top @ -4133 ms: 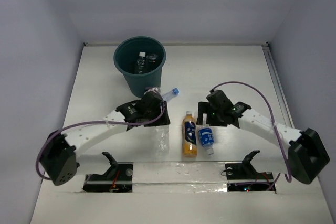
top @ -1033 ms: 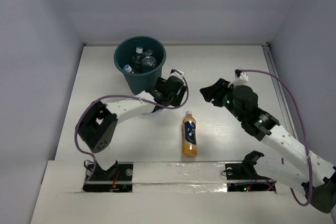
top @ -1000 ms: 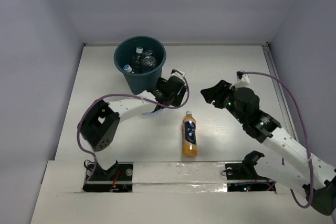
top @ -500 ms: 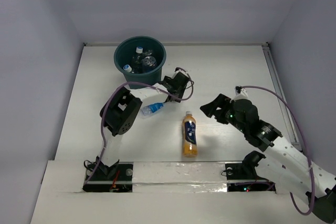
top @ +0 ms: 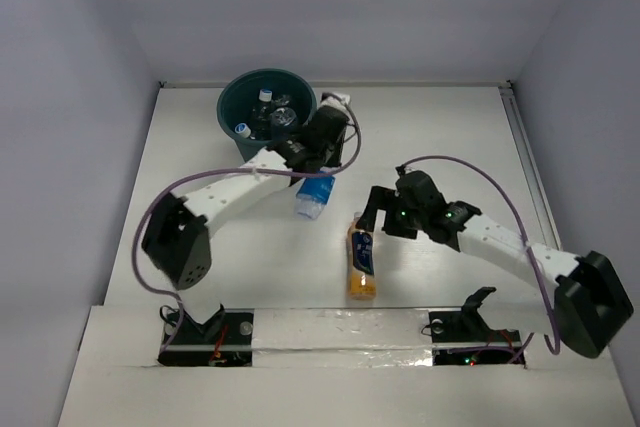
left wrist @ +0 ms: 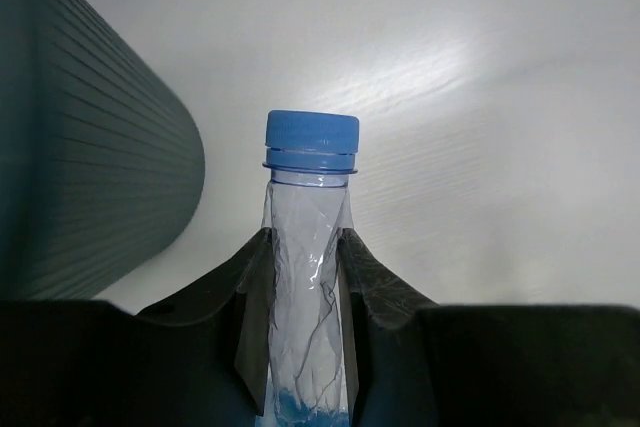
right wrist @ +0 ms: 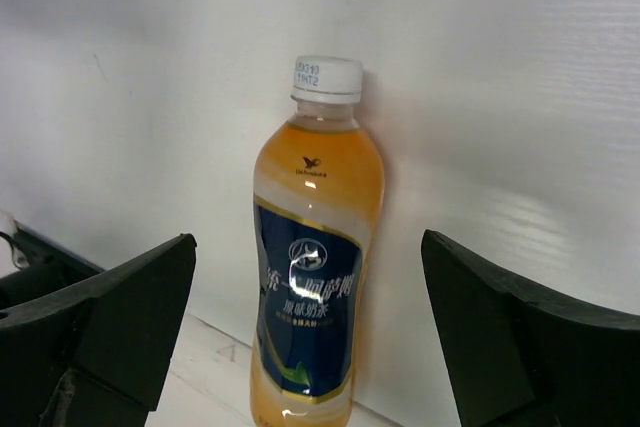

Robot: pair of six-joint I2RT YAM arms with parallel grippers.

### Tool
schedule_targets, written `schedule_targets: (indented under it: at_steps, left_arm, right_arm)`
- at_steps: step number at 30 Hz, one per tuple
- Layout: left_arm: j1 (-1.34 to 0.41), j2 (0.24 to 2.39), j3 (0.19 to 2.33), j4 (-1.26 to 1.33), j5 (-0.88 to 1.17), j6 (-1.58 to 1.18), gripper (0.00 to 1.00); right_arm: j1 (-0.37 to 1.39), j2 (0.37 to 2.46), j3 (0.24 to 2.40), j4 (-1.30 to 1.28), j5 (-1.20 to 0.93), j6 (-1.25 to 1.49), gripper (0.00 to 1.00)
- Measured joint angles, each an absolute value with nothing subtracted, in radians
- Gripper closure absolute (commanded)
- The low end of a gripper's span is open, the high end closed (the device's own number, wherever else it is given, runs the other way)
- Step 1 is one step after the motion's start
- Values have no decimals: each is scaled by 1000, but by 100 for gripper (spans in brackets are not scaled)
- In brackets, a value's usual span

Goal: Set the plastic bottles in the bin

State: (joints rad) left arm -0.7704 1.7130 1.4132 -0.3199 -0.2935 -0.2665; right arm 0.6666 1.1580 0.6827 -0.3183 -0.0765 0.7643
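Note:
The dark teal bin (top: 232, 125) stands at the back left with several bottles (top: 268, 115) inside. My left gripper (top: 314, 173) is shut on a clear bottle with a blue label and cap (top: 315, 197), held just right of the bin. In the left wrist view the fingers (left wrist: 250, 297) pinch its crumpled neck (left wrist: 305, 247), the cap (left wrist: 311, 141) points away, and the bin's ribbed wall (left wrist: 80, 147) is at the left. The orange bottle (top: 361, 257) lies on the table. My right gripper (top: 380, 211) is open over its capped end, with the bottle (right wrist: 315, 267) between the spread fingers (right wrist: 130, 297).
The white table (top: 440, 137) is walled at the back and sides. A taped strip (top: 340, 327) runs along the near edge by the arm bases.
The blue-labelled bottle lay on the table half a second ago; my left gripper now holds it up beside the bin. My right gripper has moved left, over the orange bottle.

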Motion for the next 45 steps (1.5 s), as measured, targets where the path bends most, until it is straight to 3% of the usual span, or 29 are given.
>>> schedule_targets:
  at_steps: [6,11,13,21,22,23,26,31,34,35,38,41,45]
  left_arm:
    - [-735,1532,1686,-364,-249,-278,88]
    - [-543,1472,1854,-364,-218,-287,87]
    - [-450,1470,1879,-348,-218,-290,87]
    - [-234,1604,1906,-272,-239,-309,84]
    - [-229,1632,1914,-264,-247,-307,83]
    - [-228,1656,1919,-253,-253,-305,83]
    - [-229,1717,1922,-218,-266,-301,82]
    - [-230,1753,1868,-126,-276,-300,78]
    - [-230,1753,1820,-61,-286,-290,57]
    - [-230,1749,1794,-33,-288,-288,41]
    - [-230,1718,1664,37,-286,-290,17]
    - [-230,1668,1526,47,-279,-300,3]
    - [-230,1591,1447,30,-255,-326,1]
  right_arm:
    - [666,1344,788,-325,-168,673,0]
    - [666,1488,847,-329,-177,624,3]
    - [666,1529,852,-330,-185,613,15]
    - [666,1558,852,-333,-196,597,38]
    - [666,1557,852,-334,-196,597,47]
    - [666,1557,852,-335,-196,596,50]
    - [666,1538,852,-342,-195,598,56]
    - [666,1392,885,-392,-187,603,57]
    - [666,1321,995,-430,-176,603,57]
    - [666,1307,1050,-437,-172,605,56]
    - [666,1290,1247,-426,-160,609,56]
    - [666,1317,1428,-368,-153,617,56]
    - [666,1423,1645,-264,-129,625,56]
